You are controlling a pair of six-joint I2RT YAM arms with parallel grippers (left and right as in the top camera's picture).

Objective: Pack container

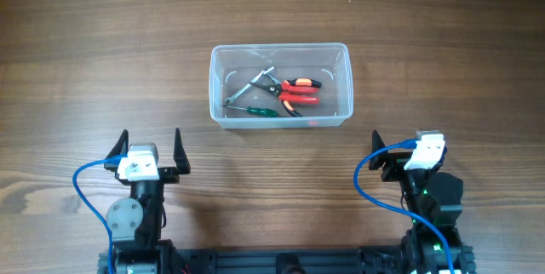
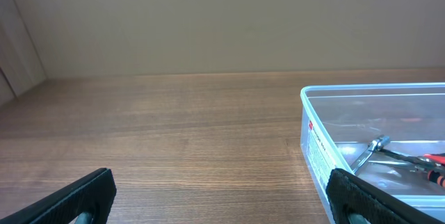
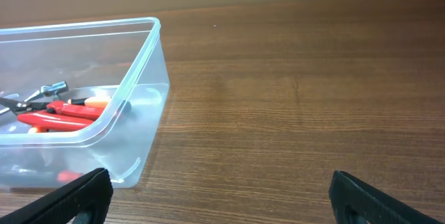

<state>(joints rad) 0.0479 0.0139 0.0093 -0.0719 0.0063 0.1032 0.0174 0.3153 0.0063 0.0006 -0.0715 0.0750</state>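
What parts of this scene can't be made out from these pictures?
Overhead: the silver tool's exact type, too small.
Left wrist: the container's far end, cut off by the right edge; its label print, blurred.
Right wrist: the container's left part, past the left edge.
Wrist views: the left pincer and right pincer fingers, cut by the bottom edge.

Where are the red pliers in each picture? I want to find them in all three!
Overhead: the red pliers lie in the right half of the container, near the middle of the picture.
Left wrist: the red pliers just peek in at the far right edge, inside the container.
Right wrist: the red pliers sit at the left, inside the container.
Shared landmark: the clear container, in all three views.
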